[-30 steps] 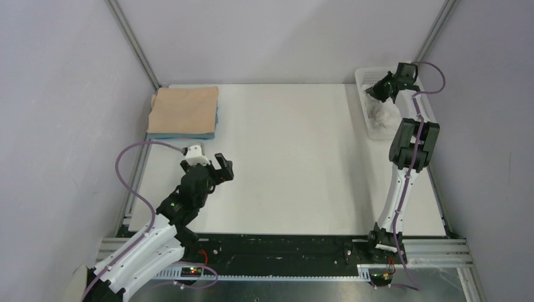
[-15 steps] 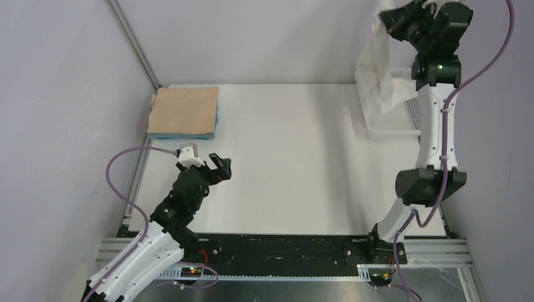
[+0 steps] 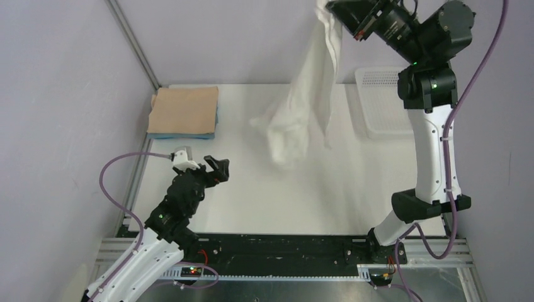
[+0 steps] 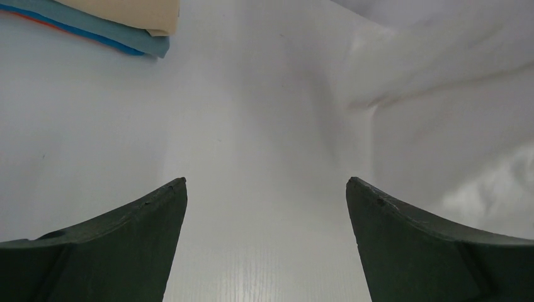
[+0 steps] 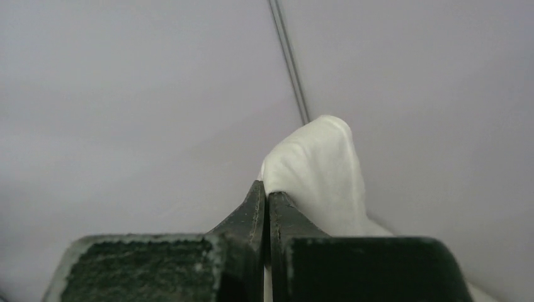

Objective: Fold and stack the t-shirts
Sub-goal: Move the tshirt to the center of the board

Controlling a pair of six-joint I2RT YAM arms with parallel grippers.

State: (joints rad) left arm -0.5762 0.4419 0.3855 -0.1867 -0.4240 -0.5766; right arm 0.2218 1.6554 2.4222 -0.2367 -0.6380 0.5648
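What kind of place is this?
Probably a robotics lab test cell: left arm and right arm bolted to a rail, white table boxed by plain panels on aluminium posts, a white t-shirt and basket as props.

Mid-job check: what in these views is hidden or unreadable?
- Top view: whether the hanging wrinkled white cloth t-shirt touches the white table; the camera angle hides it.
- Top view: folded light blue t-shirt, only an edge showing under the folded tan t-shirt.
- Right wrist view: most of the white t-shirt, behind the shut right end effector.
- Top view: white perforated plastic basket, right side behind the right arm.
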